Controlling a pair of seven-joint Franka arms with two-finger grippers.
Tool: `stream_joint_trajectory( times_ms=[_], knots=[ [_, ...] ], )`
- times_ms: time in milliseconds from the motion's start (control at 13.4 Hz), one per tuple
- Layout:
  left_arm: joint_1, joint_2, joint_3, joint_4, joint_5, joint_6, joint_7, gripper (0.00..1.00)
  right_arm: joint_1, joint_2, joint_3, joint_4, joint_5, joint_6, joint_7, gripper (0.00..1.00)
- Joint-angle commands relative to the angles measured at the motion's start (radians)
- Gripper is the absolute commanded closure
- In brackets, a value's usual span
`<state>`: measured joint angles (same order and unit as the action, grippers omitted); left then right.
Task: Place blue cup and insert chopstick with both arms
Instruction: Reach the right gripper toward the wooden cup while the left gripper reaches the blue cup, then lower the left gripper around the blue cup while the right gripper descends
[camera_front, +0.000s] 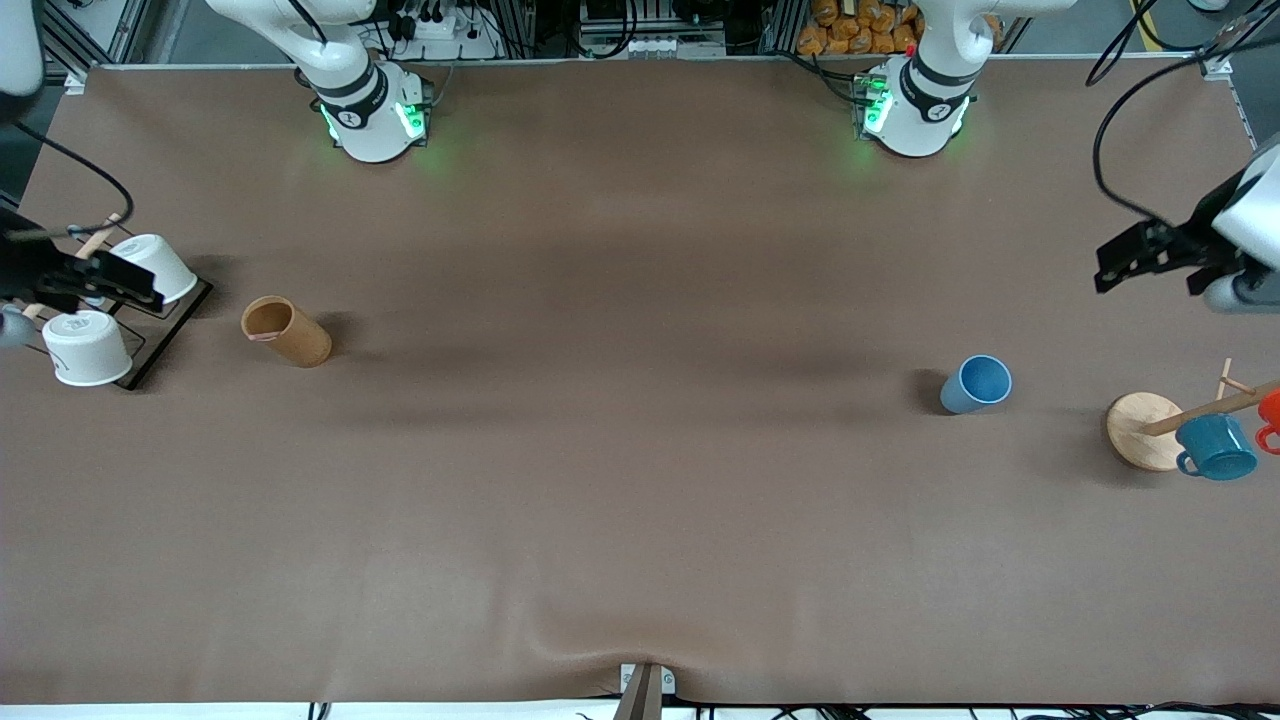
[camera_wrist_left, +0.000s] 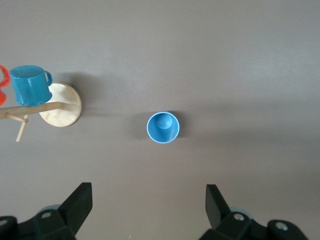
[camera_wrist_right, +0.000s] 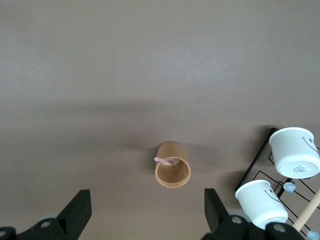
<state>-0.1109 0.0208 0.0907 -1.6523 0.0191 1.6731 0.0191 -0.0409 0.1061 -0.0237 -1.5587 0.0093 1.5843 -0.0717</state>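
The blue cup (camera_front: 975, 384) stands upright on the table toward the left arm's end; it also shows in the left wrist view (camera_wrist_left: 163, 127). The pale-pink chopstick (camera_front: 262, 338) leans on the rim inside a tan cylinder cup (camera_front: 286, 331) toward the right arm's end; the right wrist view shows the chopstick (camera_wrist_right: 164, 161) and the tan cup (camera_wrist_right: 173, 171). My left gripper (camera_front: 1125, 262) hangs open and empty (camera_wrist_left: 149, 210) in the air near the table's end. My right gripper (camera_front: 120, 282) is open and empty (camera_wrist_right: 147, 212) over the white-cup rack.
A wooden mug rack with a round base (camera_front: 1140, 430) holds a teal mug (camera_front: 1215, 447) and an orange mug (camera_front: 1270, 415) at the left arm's end. Two white cups (camera_front: 88, 348) (camera_front: 155, 265) sit upside down on a black rack at the right arm's end.
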Motion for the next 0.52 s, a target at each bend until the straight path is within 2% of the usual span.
stream_joint_trajectory(
  times_ms=[0,224,447],
  knots=[
    [0.004,-0.015,-0.002,-0.096,-0.007,0.092,0.004,0.00,0.006,0.006,0.002,-0.043,-0.018,0.038,0.000,0.00],
    [0.005,-0.012,-0.002,-0.228,-0.001,0.267,0.008,0.00,0.045,0.032,0.004,-0.118,-0.121,0.130,0.003,0.00],
    [0.010,0.007,0.000,-0.340,0.005,0.431,0.019,0.00,0.065,0.055,0.004,-0.146,-0.126,0.132,0.044,0.00]
  ],
)
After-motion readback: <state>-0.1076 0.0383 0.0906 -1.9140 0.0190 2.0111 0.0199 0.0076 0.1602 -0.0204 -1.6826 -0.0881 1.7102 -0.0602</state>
